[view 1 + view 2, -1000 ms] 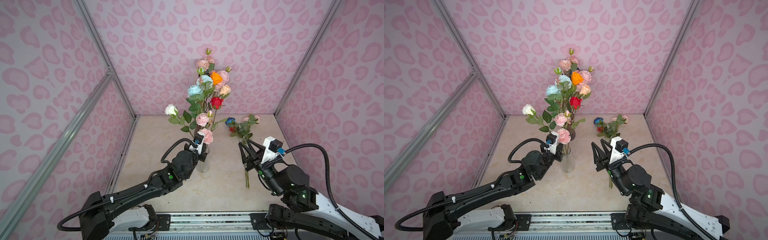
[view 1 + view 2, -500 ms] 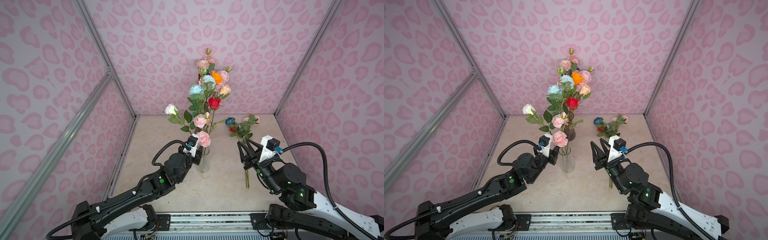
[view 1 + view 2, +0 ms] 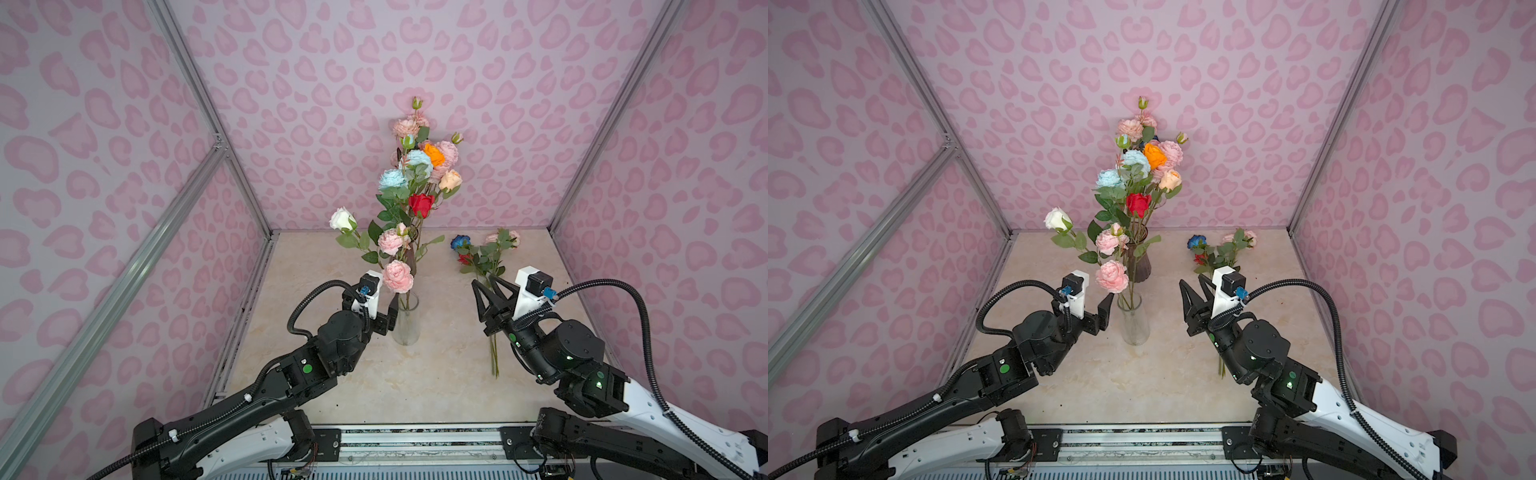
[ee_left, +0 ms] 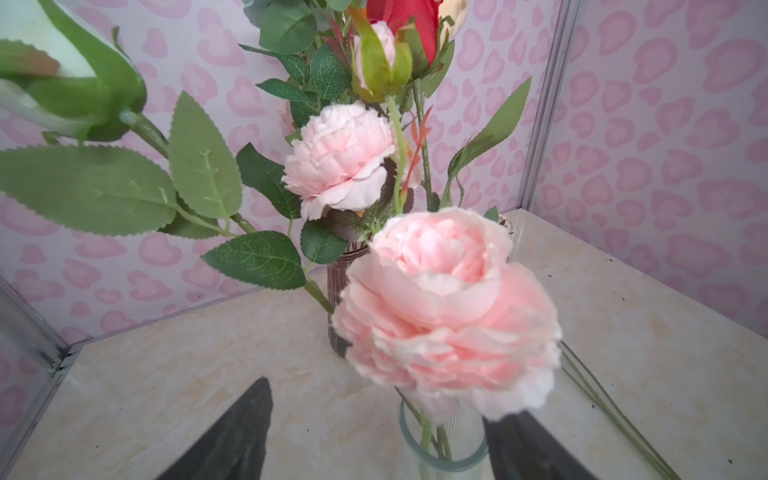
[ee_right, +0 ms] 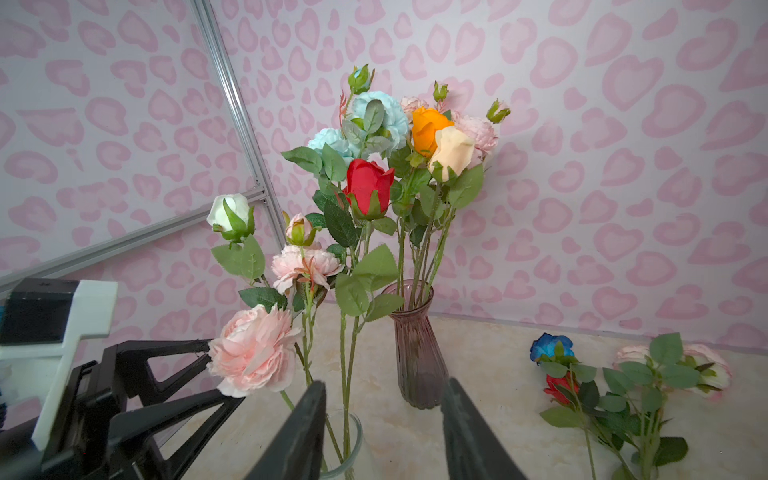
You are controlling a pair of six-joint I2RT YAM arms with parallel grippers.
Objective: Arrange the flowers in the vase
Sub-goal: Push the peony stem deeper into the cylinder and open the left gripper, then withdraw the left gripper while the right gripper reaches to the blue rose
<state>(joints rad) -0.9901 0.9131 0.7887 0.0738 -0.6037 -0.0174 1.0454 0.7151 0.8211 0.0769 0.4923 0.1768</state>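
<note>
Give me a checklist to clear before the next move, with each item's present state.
1. Left gripper released: ok, jaws apart to the left of the clear vase.
2. Pink bloom stem inside the clear vase: ok.
3. Clear vase upright: ok.
4. Right gripper open and empty: ok.
5. All flowers in vases: not ok, loose flowers lie on the table.
6. Right gripper's height above those stems: ok, well above them.
</note>
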